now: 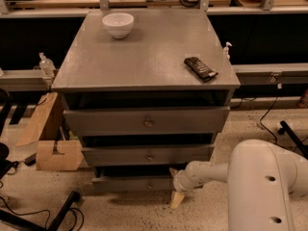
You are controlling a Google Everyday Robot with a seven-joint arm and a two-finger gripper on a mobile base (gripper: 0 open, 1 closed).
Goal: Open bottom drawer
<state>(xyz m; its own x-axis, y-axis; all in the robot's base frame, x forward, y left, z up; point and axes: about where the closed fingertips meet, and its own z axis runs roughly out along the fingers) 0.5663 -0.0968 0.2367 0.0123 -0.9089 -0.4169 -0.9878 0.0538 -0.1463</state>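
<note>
The grey cabinet (144, 57) has three drawers. The bottom drawer (132, 183) is the slimmest front, lowest, near the floor; its small knob shows. Above it are the mid-sized drawer (147, 155) and the tallest top drawer (147, 121), each with a small knob. My white arm reaches in from the lower right. My gripper (174, 186) is at the right end of the bottom drawer front, with one pale fingertip (176, 199) pointing down to the floor and another beside the drawer's right end.
On the cabinet top sit a white bowl (118, 24) at the back left and a dark snack bar (200, 68) at the right. A cardboard box (53, 150) stands on the floor left of the cabinet. Cables and a black base leg (60, 213) lie at the lower left.
</note>
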